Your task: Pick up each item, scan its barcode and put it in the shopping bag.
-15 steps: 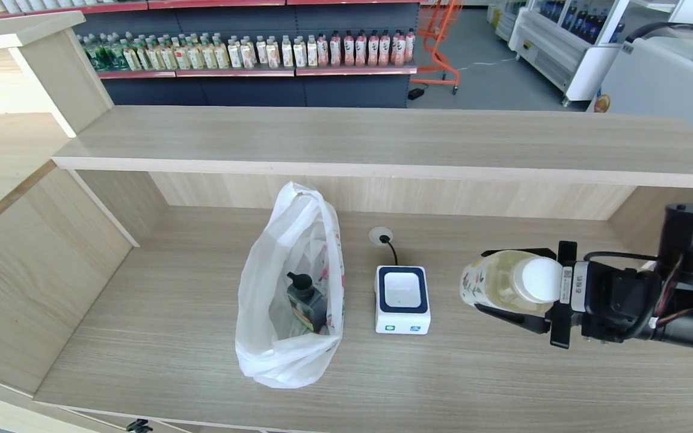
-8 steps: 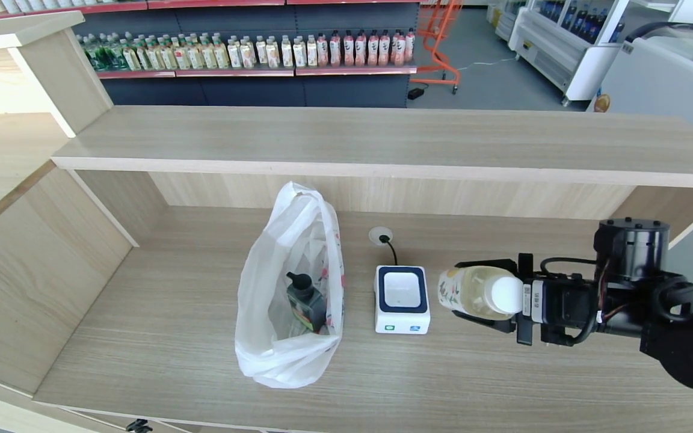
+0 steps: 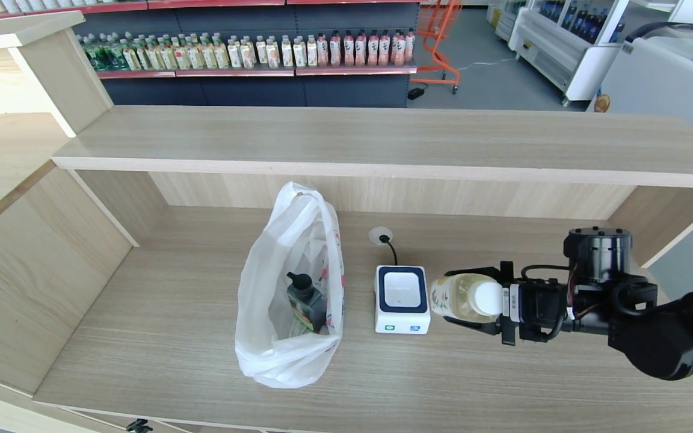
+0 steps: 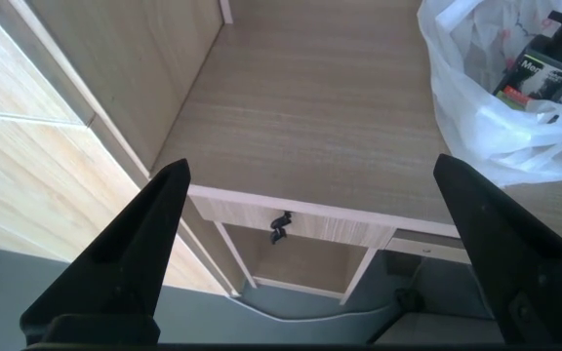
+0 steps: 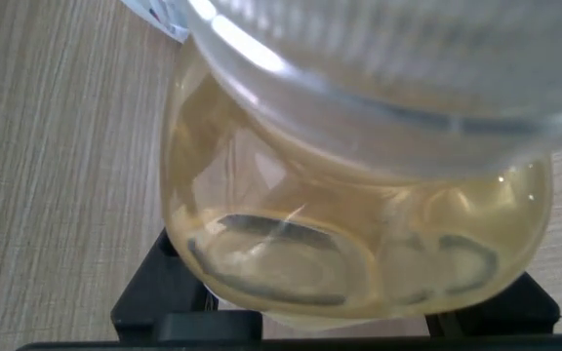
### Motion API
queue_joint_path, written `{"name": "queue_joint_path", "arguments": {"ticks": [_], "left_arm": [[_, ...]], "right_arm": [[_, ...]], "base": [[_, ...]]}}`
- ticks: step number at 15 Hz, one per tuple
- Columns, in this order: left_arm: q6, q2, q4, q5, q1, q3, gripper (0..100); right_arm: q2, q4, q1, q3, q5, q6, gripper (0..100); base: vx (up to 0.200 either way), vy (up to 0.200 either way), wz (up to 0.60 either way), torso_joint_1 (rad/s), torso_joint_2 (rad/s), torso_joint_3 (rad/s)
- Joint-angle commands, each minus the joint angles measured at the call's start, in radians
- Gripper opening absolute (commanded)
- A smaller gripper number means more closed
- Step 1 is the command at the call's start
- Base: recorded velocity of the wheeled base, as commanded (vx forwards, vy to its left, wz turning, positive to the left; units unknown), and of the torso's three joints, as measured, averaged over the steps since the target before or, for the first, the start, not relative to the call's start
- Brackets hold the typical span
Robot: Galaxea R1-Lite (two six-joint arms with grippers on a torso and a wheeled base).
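My right gripper (image 3: 471,297) is shut on a clear bottle (image 3: 456,296) of yellowish drink with a white cap, held roughly upright just right of the white and blue barcode scanner (image 3: 402,299). Up close the bottle (image 5: 359,185) hangs over the wooden counter. A white plastic shopping bag (image 3: 289,288) stands open left of the scanner, with a dark pump bottle (image 3: 306,302) inside it. My left gripper (image 4: 310,253) is open, raised near the counter's front left edge, and the shopping bag (image 4: 501,97) with the pump bottle (image 4: 544,63) lies beyond it.
The wooden counter (image 3: 172,337) has a raised back shelf (image 3: 382,138) and side walls. The scanner's cable runs to a round port (image 3: 381,235) behind it. Store shelves of bottles (image 3: 250,51) and freezers (image 3: 569,42) stand far behind.
My right arm has carried the bottle leftward and slightly lower, from well right of the scanner to right beside it. The bag and scanner stay put.
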Motion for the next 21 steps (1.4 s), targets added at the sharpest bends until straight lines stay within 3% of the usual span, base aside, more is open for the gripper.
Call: {"name": "queue_joint_path", "arguments": {"ticks": [1, 4, 12, 17, 21], "left_arm": [[0.000, 0.000, 0.000, 0.000, 0.000, 0.000, 100], [0.000, 0.000, 0.000, 0.000, 0.000, 0.000, 100], [0.000, 0.000, 0.000, 0.000, 0.000, 0.000, 100], [0.000, 0.000, 0.000, 0.002, 0.000, 0.000, 100], [0.000, 0.000, 0.000, 0.000, 0.000, 0.000, 100]], "right_arm": [[0.055, -0.001, 0.019, -0.087, 0.004, 0.038, 0], [0.133, 0.001, 0.046, -0.215, 0.011, 0.072, 0], [0.290, -0.016, 0.079, -0.383, 0.129, 0.071, 0], [0.319, -0.014, 0.073, -0.402, 0.148, 0.029, 0], [0.281, -0.016, 0.063, -0.420, 0.148, 0.104, 0]], "base": [[0.000, 0.000, 0.00, 0.000, 0.00, 0.000], [0.000, 0.000, 0.00, 0.000, 0.00, 0.000], [0.000, 0.000, 0.00, 0.000, 0.00, 0.000], [0.000, 0.000, 0.00, 0.000, 0.00, 0.000], [0.000, 0.000, 0.00, 0.000, 0.00, 0.000]]}}
